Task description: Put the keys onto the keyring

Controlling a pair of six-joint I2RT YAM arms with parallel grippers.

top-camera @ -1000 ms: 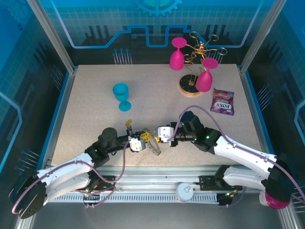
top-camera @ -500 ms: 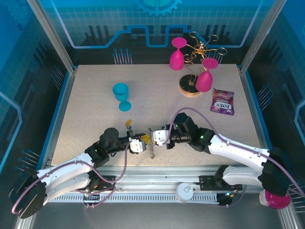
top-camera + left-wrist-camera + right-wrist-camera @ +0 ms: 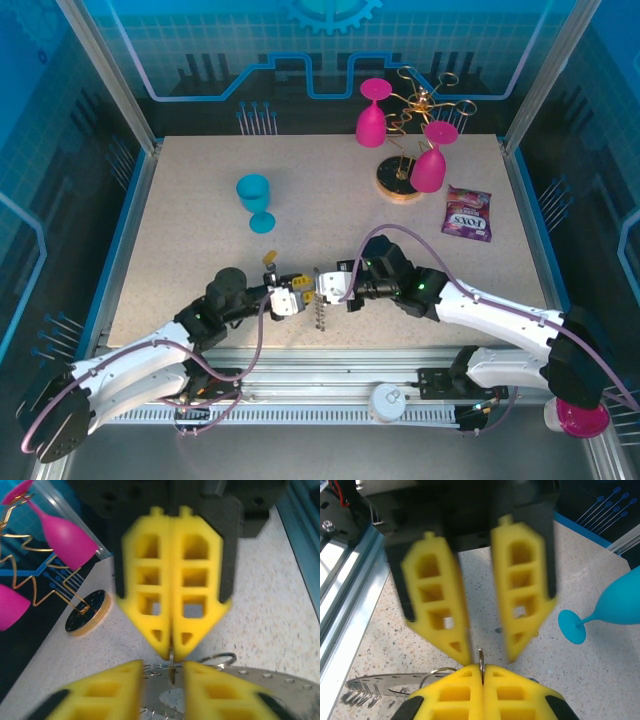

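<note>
Note that over the last second the right tool (image 3: 326, 287) has travelled leftward until it meets the left tool (image 3: 298, 294) tip to tip near the front of the desk (image 3: 200, 230). In the same interval the keyring (image 3: 319, 312) has gone from hanging slanted between the two tools to hanging on edge beneath them. The key (image 3: 270, 258) has not shifted; it lies on the desk just behind the left wrist, apart from both tools and from the keyring. Take this to mean that the ring is being passed between the tools and steadied, and that threading has not begun. In the right wrist view, the right tool's fingers (image 3: 465, 690) are pressed together on a thin metal strip (image 3: 481, 659), which appears to be the edge of the keyring; the grey plate with its wire coils (image 3: 385, 684) extends to the lower left. The left tool's fingers (image 3: 435, 600) are spread to either side of that strip and grip nothing; whether either of them brushes the metal cannot be told. Expect the left tool to have to go for the key before any key can go on.
</note>
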